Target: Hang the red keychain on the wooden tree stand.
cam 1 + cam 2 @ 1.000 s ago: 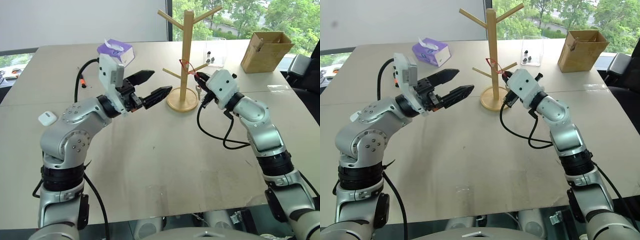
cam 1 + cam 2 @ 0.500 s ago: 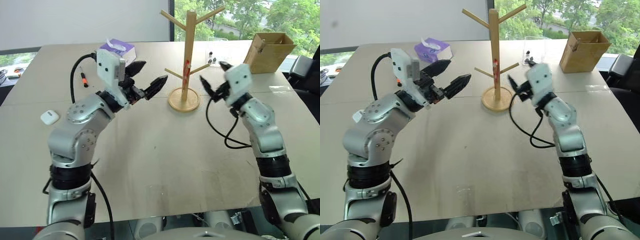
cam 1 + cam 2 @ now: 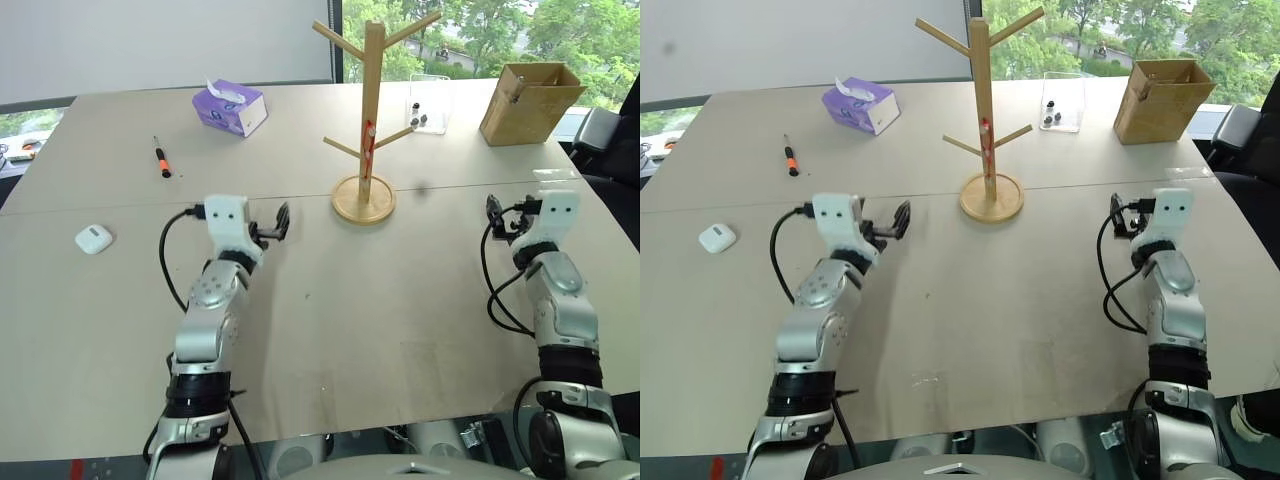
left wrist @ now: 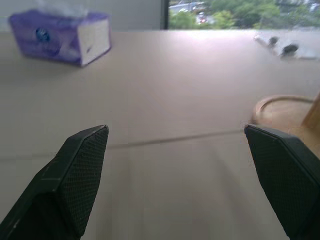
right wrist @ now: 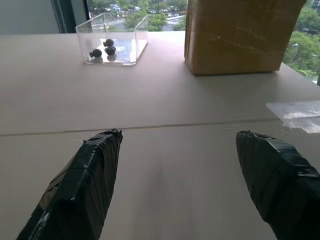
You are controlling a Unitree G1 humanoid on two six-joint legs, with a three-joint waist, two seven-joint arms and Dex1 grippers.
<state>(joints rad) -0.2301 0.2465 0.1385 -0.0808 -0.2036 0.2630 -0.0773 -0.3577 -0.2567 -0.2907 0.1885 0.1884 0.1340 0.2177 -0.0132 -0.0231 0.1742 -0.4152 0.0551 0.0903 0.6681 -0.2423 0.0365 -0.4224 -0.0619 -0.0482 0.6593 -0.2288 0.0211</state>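
Note:
The wooden tree stand [image 3: 372, 100] rises from its round base at the table's middle back. The red keychain [image 3: 369, 139] hangs against its pole, where a lower peg branches off. Both arms lie low over the table, well in front of the stand. My left gripper [image 3: 279, 222] is to the stand's front left, open and empty; its wrist view has the black fingers [image 4: 82, 170] wide apart and the stand's base [image 4: 280, 112] beyond. My right gripper [image 3: 505, 217] is far to the stand's right, open, with nothing between its fingers [image 5: 95, 170].
A purple tissue box [image 3: 230, 106] and a black-and-orange screwdriver [image 3: 161, 160] lie at the back left, a white case [image 3: 93, 238] at the left. A clear box [image 3: 428, 104] and a brown cardboard box [image 3: 530, 100] stand at the back right.
The right gripper has opened, let go of the red keychain at the stand and swung down to the right. The left arm has dropped to the table. The keychain stays hanging.

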